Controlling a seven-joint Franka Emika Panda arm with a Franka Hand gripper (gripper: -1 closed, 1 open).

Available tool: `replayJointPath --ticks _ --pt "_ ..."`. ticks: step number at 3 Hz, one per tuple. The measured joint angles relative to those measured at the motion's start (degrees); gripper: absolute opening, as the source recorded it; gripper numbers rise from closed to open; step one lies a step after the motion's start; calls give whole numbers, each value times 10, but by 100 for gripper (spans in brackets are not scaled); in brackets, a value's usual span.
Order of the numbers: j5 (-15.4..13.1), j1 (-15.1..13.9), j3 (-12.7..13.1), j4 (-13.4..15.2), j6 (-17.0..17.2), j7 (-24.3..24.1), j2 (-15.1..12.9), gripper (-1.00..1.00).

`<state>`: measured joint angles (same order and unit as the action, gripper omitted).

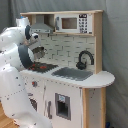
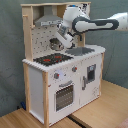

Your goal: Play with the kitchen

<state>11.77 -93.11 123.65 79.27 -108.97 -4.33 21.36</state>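
The kitchen (image 1: 70,95) (image 2: 40,85) is a white and light-wood toy unit that shows in both exterior views. It has a red-ringed black stovetop (image 1: 42,66) (image 2: 52,59), a sink (image 1: 72,73) (image 2: 80,50), a black faucet (image 1: 85,59) and a grey hood (image 2: 50,21). Its oven door (image 2: 64,95) is shut. My gripper (image 1: 39,52) (image 2: 56,45) hangs under the hood, just above the back of the stovetop and close to the dotted backboard (image 2: 39,42).
A toy microwave (image 1: 74,23) sits on the upper shelf. The white arm (image 2: 97,22) reaches in from the second exterior view's right, over the sink. The robot's body (image 1: 12,75) stands in front of the kitchen. A wooden floor (image 2: 100,112) lies in front.
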Motion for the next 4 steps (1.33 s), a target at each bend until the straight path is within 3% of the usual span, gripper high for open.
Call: replayJointPath --ticks 2,3,4 --pt "63 -57 40 -76 1 25 61 -100" --pt "75 -86 62 -103 27 29 83 -100" --pt "75 -94 58 -125 92 29 81 -100"
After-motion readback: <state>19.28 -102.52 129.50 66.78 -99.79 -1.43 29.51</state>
